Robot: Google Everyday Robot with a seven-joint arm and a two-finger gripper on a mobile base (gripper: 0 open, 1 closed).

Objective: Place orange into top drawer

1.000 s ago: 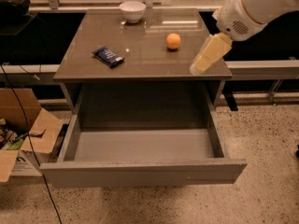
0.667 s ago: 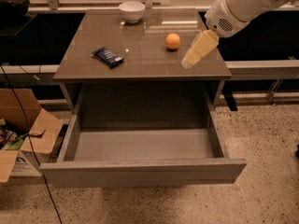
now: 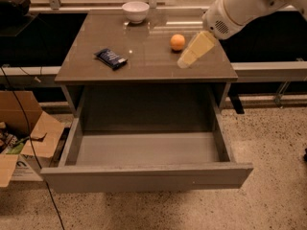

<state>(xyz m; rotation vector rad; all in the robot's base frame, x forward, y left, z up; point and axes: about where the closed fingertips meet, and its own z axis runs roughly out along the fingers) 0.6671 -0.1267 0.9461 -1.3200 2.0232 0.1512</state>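
The orange (image 3: 177,42) sits on the top of the grey-brown cabinet (image 3: 144,56), right of centre. My gripper (image 3: 188,59) hangs from the white arm coming in from the upper right, its cream fingers pointing down-left. Its tip is just right of and in front of the orange, a little apart from it. The top drawer (image 3: 144,150) is pulled wide out below the cabinet top, its grey inside bare.
A white bowl (image 3: 135,11) stands at the back of the cabinet top. A dark blue snack packet (image 3: 111,58) lies at its left. An open cardboard box (image 3: 24,138) sits on the floor at the left, with a black cable beside it.
My gripper has moved left and toward the back across the cabinet top, closer to the orange. The orange, bowl, packet and drawer have not moved.
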